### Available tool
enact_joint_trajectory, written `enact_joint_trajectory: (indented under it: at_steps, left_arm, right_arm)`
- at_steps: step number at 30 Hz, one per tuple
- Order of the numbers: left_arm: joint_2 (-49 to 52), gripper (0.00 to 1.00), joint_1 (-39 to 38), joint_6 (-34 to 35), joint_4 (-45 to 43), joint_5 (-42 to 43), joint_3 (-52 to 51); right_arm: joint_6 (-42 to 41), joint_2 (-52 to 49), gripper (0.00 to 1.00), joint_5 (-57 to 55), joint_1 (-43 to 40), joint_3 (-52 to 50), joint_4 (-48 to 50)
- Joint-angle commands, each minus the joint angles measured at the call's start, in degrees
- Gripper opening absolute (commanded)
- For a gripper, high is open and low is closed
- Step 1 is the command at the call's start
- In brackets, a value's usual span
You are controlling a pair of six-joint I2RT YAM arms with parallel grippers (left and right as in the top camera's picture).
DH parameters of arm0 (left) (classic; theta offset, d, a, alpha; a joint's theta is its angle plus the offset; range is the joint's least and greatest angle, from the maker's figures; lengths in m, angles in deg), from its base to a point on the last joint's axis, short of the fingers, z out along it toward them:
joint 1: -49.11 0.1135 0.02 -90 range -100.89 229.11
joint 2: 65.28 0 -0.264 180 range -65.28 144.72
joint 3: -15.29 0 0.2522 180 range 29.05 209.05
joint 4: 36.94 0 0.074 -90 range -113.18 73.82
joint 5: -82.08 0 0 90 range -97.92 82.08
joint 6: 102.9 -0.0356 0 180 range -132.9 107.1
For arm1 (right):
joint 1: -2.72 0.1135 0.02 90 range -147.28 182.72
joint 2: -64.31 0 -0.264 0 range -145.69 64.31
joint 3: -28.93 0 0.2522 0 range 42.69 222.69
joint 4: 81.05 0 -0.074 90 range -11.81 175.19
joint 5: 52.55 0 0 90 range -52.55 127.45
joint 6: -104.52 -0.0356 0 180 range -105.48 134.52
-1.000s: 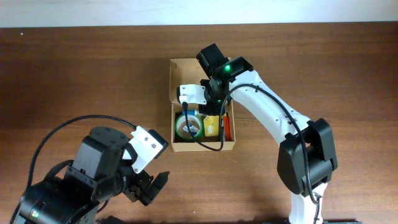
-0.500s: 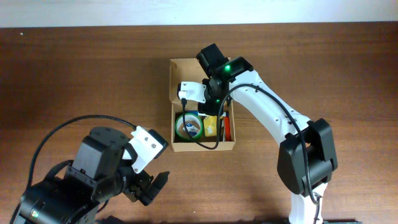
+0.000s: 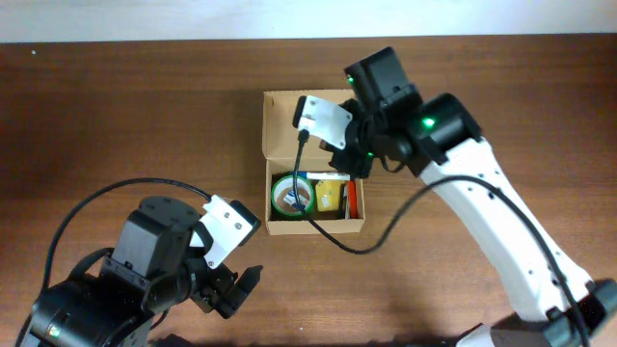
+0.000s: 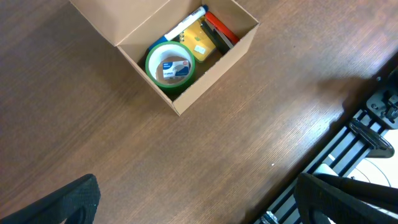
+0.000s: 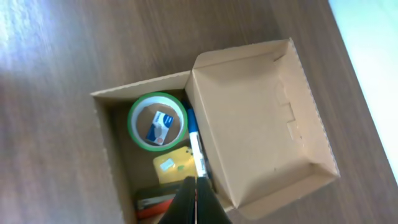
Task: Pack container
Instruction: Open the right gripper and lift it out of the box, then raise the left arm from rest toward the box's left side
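Tan-brown cardboard box [image 3: 313,228], shallow and rectangular, sits just above the centre of the overhead frame on a dark brown wooden table [image 3: 116,116]. Its hinged flap lid [image 3: 284,120] is folded open toward the top of the frame.

Inside, a green tape roll [image 3: 291,193] lies flat in the left part of the box. A small label card shows through its hole in both wrist views. A yellow block-shaped item [image 3: 330,196] lies beside the roll, and a red flat item [image 3: 353,200] lies against the right wall. In the right wrist view a white marker pen with a blue cap [image 5: 196,146] lies along the hinge edge, touching the roll's rim.

The right gripper [image 5: 196,202] hangs above the box, at the lower middle of its own view. Its dark fingers are pressed together with nothing between them. In the overhead view its wrist covers the upper right part of the box.

The left gripper [image 3: 236,287] is at the lower left of the overhead frame, well apart from the box. Its two dark fingers [image 4: 68,202] are spread wide in the bottom corners of its own view and hold nothing.
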Motion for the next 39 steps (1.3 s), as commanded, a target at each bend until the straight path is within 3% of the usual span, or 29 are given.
enact_joint_trajectory:
  at_steps: [1,10,17,23,30,37,38,39]
  left_arm:
    - [-0.07,1.0,0.2,-0.92,-0.09,0.83,0.72]
    - [-0.09,1.0,0.2,-0.92,0.0,0.81,0.72]
    - [-0.09,1.0,0.2,-0.92,-2.12,0.83,0.72]
    - [-0.07,0.99,0.2,-0.96,-3.04,0.72,0.72]
    - [0.42,1.0,0.2,-0.94,-9.97,-0.26,0.72]
    - [6.14,0.99,0.2,-0.96,-11.47,-0.74,0.55]
    - [7.34,0.89,0.2,-0.94,-11.96,-1.29,0.55]
    - [8.74,0.69,0.2,-0.94,-12.74,-2.73,0.55]
  right_arm:
    - [-5.2,1.22,0.04,0.11,-0.87,0.63,-1.84]
    - [-14.95,1.05,0.04,3.65,-14.49,0.61,-4.5]
    - [-15.17,-0.66,0.04,12.39,-24.79,0.5,-5.25]
    - [-15.15,-2.05,0.04,12.35,-26.99,0.46,-6.32]
    - [-15.15,-2.19,0.04,12.37,-26.97,0.39,-6.27]
    - [-15.15,-2.21,0.04,12.37,-26.95,0.39,-6.27]
    - [-15.17,-2.21,0.04,12.37,-26.95,0.39,-6.27]
    - [-15.15,-2.21,0.04,12.37,-26.95,0.39,-6.27]
